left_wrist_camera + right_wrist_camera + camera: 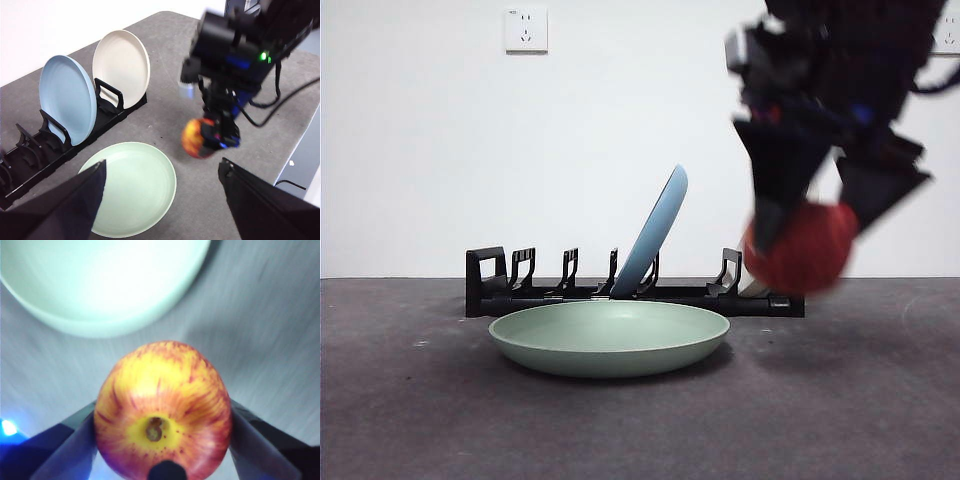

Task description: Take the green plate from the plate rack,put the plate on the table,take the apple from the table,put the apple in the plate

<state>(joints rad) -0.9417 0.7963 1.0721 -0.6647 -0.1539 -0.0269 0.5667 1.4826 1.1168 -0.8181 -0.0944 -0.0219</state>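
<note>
Front view, left to right: the plate rack [620, 290] lies along the rear of the tabletop [410, 410], a long black strip with upright slotted holders; a light blue plate [655, 232] leans in one holder near its middle. The green plate [610, 337] lies flat on the tabletop directly in front of the rack, at 6 o'clock from the blue plate, and holds nothing. At 2 o'clock from the green plate, the right claw [810, 225] hangs in the air clamped on the apple [802, 248], which is clear of the tabletop and just outside the plate's right rim. The right wrist view shows the apple [162, 407] pressed between both black jaws, its yellow patch facing the camera, with the green plate [100, 280] beyond it at 11 o'clock. In the left wrist view, the left claw [162, 197] is held high, tilted toward the green plate [132, 187] ahead of it, with its jaws wide apart and holding nothing; a beige plate [122, 67] stands in the rack beside the blue one.
</note>
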